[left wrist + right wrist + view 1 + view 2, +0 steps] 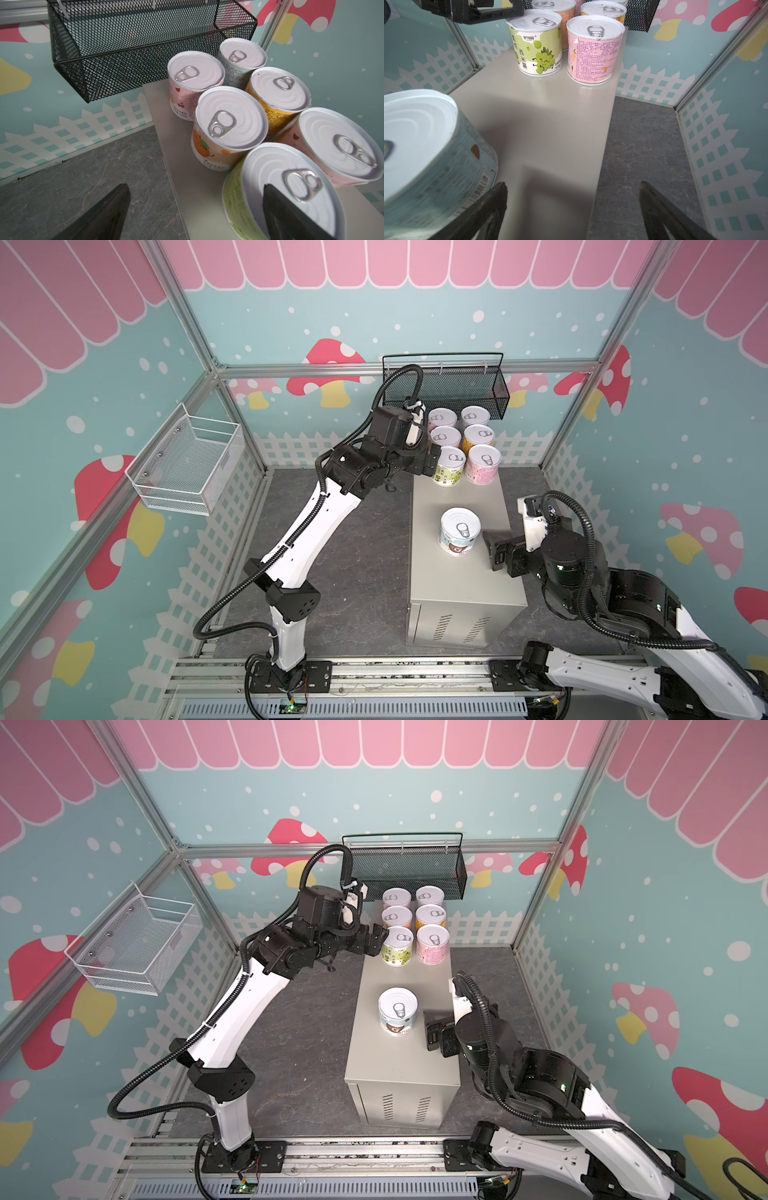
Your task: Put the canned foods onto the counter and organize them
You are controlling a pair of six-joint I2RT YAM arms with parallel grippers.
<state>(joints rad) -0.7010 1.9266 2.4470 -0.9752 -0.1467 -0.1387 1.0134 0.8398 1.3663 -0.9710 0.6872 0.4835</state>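
Observation:
Several canned foods stand in two tight rows at the far end of the counter. The nearest pair is a green can and a pink can. A white-blue can stands alone mid-counter. My left gripper is open at the green can's left side, one finger over its lid, the other over the floor, holding nothing. My right gripper is open and empty, just right of the white-blue can.
A black mesh basket hangs on the back wall just above the far cans. A white wire basket hangs on the left wall. Dark stone floor surrounds the counter.

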